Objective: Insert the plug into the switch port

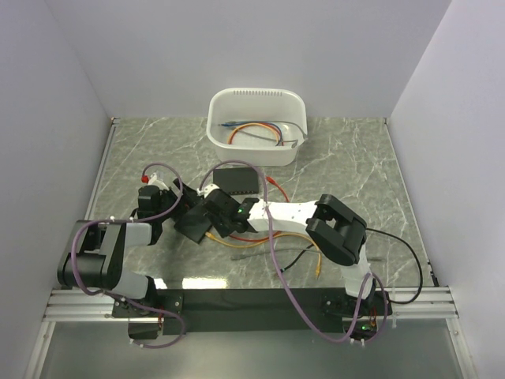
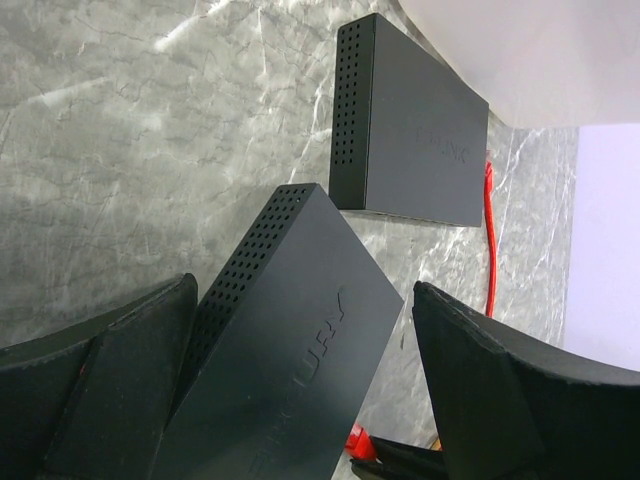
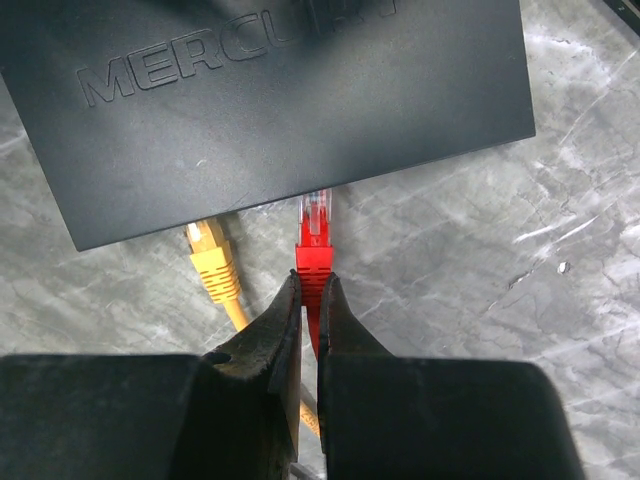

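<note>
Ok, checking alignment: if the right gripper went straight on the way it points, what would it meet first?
The near edge of the black switch; the red plug pinched in the right gripper has its tip at that edge. Whether a port lies there is hidden.

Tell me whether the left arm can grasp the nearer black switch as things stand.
Probably not: the left gripper is open with its fingers either side of the nearer switch, but the red plug and the right gripper's tips sit between the right-hand finger and its side.
</note>
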Tool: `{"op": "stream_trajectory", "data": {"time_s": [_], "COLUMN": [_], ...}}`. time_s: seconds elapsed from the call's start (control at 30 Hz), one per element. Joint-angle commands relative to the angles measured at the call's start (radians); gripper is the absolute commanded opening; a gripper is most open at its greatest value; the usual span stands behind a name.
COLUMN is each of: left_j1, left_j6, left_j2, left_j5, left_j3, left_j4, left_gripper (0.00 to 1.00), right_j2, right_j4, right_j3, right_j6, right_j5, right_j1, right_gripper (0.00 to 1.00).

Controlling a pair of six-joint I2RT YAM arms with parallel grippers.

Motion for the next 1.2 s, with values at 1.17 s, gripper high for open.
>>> {"op": "stream_trajectory", "data": {"time_s": [1.17], "left_j1": [-0.059], "left_j6": [0.059], "left_j2": [0.096], "left_j5": [0.044], "left_j3": [0.054], "left_j4": [-0.012], "left_gripper": [0.95], "right_j2": [-0.05], "right_j4": [0.425], "right_j3": [-0.057], "right_j6": [-0.264], "right_j5": [0.172], "right_j1": [0.071], "right_gripper": [0.0]}}
